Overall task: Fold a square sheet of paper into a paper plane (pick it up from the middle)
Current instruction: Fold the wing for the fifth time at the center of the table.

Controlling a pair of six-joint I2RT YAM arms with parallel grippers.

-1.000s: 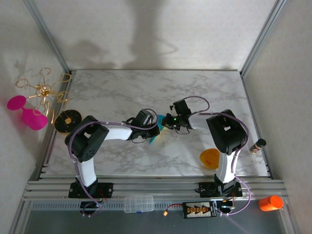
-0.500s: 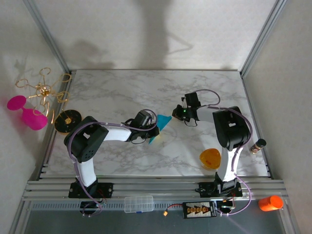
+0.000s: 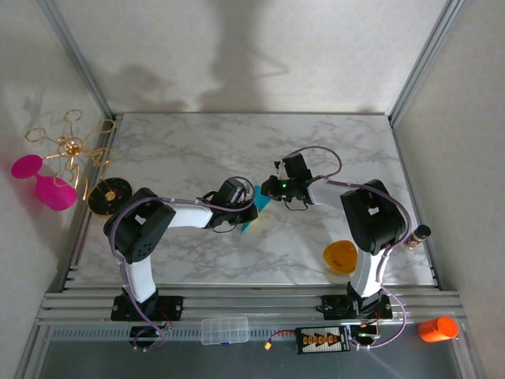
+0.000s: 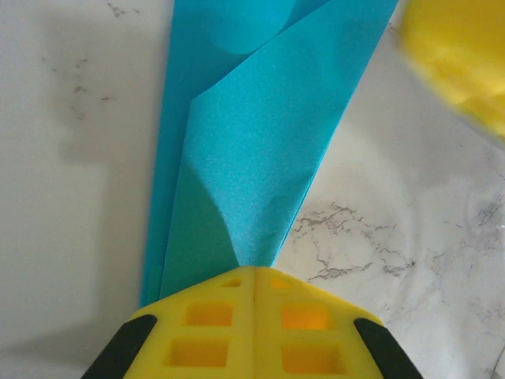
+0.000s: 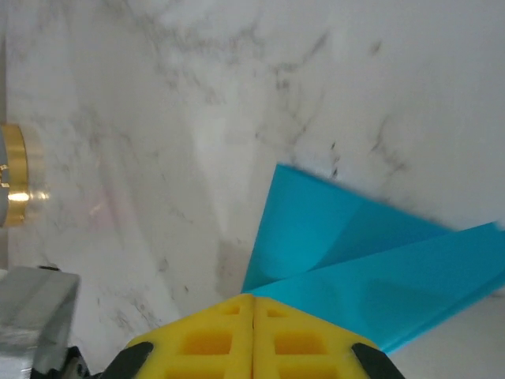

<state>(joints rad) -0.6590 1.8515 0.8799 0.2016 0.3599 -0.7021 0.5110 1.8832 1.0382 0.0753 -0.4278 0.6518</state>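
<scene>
**Q:** Near edge first. What is on the overhead view?

**Op:** On the rail in front of the arm bases I see a clear plastic box (image 3: 224,330). Off to the right there is an orange cup (image 3: 437,328). Just past the right base an orange bowl (image 3: 341,257) sits on the marble desk (image 3: 197,150), well apart from the work.

**Q:** Where is the paper?

**Op:** The teal paper (image 4: 252,158) lies near mid-desk, folded into a narrow, layered strip with a slanted flap on top. Both arms reach inward and meet over it.

**Q:** Left hand?

**Op:** The left hand (image 4: 252,272) has its fingers pressed together, pressing down on the top flap. The flap lies flat on the lower layers and runs on under the fingertips.

**Q:** Right hand?

**Op:** The right hand (image 5: 252,298) also has its fingers pressed together, with the tips at the spot where two paper edges cross. I cannot tell whether any paper is caught between them. In that wrist view the paper lies flat on the marble.

**Q:** Anything farther out?

**Op:** At the desk's left edge I note a black and gold disc (image 3: 109,197). Beyond the frame there are pink goblets (image 3: 43,183) and a gold wire ornament (image 3: 67,144).
</scene>
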